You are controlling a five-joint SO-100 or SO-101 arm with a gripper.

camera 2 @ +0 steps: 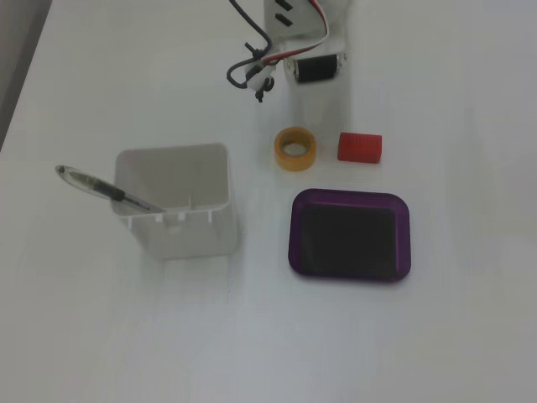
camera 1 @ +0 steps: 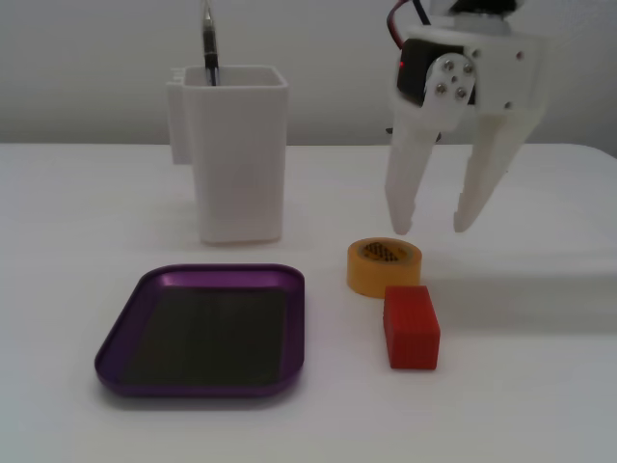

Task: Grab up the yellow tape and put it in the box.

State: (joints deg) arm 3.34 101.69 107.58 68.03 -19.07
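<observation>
The yellow tape (camera 1: 384, 281) lies flat on the white table, just right of the box's far corner; it also shows in the other fixed view (camera 2: 278, 151). The box (camera 1: 212, 338) is a shallow purple tray with a dark floor and is empty in both fixed views (camera 2: 348, 235). My white gripper (camera 1: 433, 229) hangs open and empty, fingertips pointing down, a little above the table and just behind and right of the tape. It does not touch the tape. From above, the white fingers blend into the table; only the wrist motor (camera 2: 317, 67) is plain.
A red block (camera 1: 412, 328) lies close in front of the tape, at its right from above (camera 2: 360, 148). A tall white container (camera 1: 239, 154) with a pen (camera 1: 208, 43) in it stands behind the box.
</observation>
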